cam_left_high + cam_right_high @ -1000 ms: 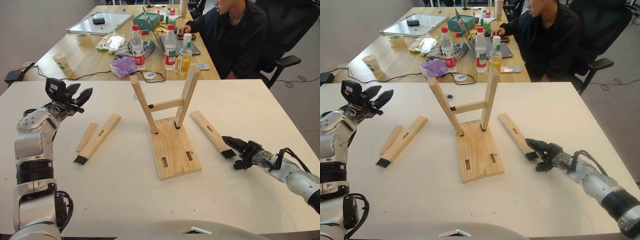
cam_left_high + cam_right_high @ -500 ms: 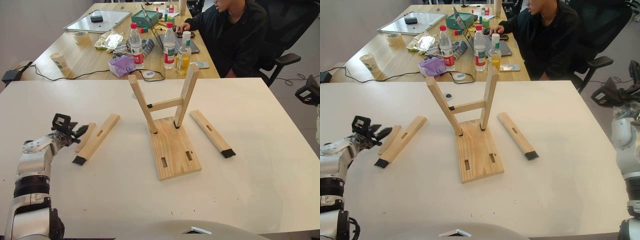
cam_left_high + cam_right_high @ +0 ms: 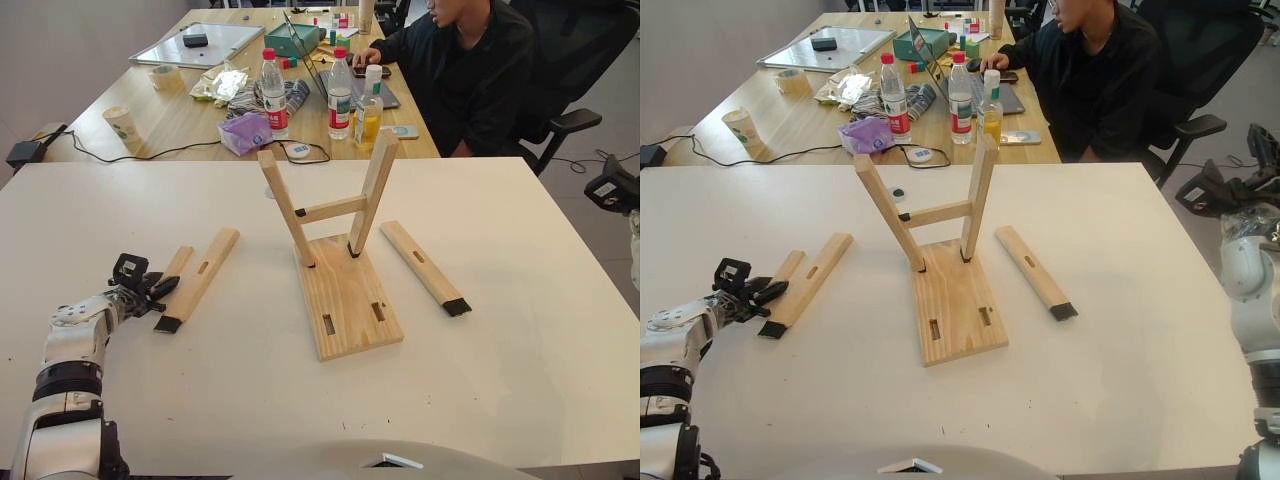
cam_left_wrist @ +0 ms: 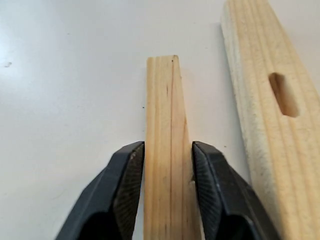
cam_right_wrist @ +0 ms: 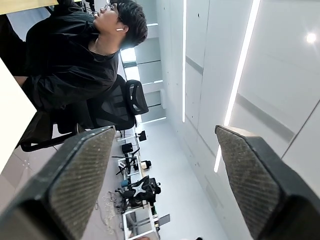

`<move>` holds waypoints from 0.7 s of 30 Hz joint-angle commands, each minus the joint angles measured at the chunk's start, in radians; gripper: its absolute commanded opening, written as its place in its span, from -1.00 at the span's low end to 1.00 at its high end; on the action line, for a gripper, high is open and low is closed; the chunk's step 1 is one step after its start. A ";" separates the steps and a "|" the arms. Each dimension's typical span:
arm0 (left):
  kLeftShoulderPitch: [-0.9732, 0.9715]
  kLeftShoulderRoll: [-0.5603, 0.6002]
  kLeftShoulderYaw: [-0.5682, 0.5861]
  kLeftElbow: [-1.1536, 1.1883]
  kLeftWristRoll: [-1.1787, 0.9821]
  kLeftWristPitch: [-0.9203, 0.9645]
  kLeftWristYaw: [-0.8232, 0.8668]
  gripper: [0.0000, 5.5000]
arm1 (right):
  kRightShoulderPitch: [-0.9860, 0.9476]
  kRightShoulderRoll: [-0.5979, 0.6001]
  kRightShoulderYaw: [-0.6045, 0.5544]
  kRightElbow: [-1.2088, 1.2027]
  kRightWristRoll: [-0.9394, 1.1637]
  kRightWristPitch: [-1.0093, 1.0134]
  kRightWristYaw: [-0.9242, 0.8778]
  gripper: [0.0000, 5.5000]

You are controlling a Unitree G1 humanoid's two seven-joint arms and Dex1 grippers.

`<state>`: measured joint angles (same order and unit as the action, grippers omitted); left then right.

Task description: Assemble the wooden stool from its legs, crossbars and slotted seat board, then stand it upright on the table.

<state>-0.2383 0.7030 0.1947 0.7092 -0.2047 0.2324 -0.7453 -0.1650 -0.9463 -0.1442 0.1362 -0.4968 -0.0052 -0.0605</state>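
Observation:
The slotted seat board (image 3: 352,305) lies flat mid-table. Two legs (image 3: 285,205) stand in its far slots, joined by a crossbar (image 3: 330,209). One loose leg (image 3: 420,262) with a black foot lies to the board's right. Another loose leg (image 3: 205,268) lies to its left, beside a thin loose crossbar (image 3: 179,261). My left gripper (image 3: 160,287) is low on the table, shut on that crossbar's near end. In the left wrist view the fingers (image 4: 125,185) press both sides of the crossbar (image 4: 166,110), which rests flat. My right gripper (image 3: 612,188) hangs open in the air past the table's right edge.
Behind my white table (image 3: 520,390) stands a wooden table (image 3: 170,120) with bottles (image 3: 274,92), a paper cup (image 3: 124,124), a laptop and cables. A person sits there. A small dark round piece (image 3: 899,192) lies behind the standing legs.
My left gripper came down from the air at the far left and closed on the loose crossbar's end. My right arm lifted away from the right leg's black foot, out past the table's right edge.

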 commanded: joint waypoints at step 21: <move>-0.567 -0.159 -0.194 -1.009 -0.066 0.082 0.271 -0.55 | -0.712 0.451 -0.266 -0.464 1.861 0.908 -0.008 0.35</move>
<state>-0.7887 0.6073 0.1557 -0.1783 -0.3682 0.3040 -0.5160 -0.7468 -0.6018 -0.4682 -0.2260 0.9396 0.7456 0.1296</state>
